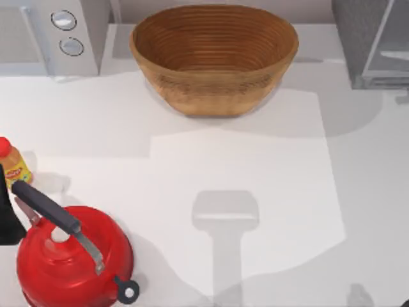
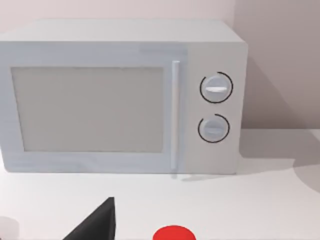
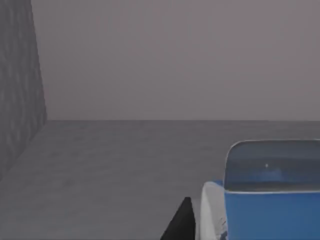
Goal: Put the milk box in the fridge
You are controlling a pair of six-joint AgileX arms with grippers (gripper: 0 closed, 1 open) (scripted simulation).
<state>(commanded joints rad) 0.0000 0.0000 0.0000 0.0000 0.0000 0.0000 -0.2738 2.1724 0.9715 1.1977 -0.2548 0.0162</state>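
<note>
Milk box (image 3: 272, 192) sat close against your right wrist camera, one dark finger (image 3: 181, 222) just beside it; whether that gripper was clamped on it, I could not tell. Fridge (image 1: 370, 41) stood at the worktop's far right corner, its grey wall (image 3: 17, 75) close by. You needed a level, slow carry inward. Left arm parked at the left edge near the kettle (image 1: 70, 259).

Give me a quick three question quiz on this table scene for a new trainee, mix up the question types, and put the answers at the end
1. True or false: in the top view, the basket stands between the microwave and the fridge.
2. What stands nearest the red kettle? A: the orange-yellow bottle. B: a mug. C: a plate.
3. Fill in: in the right wrist view, the milk box has a ___ top.
Key: 1 true; 2 A; 3 dark grey.
</note>
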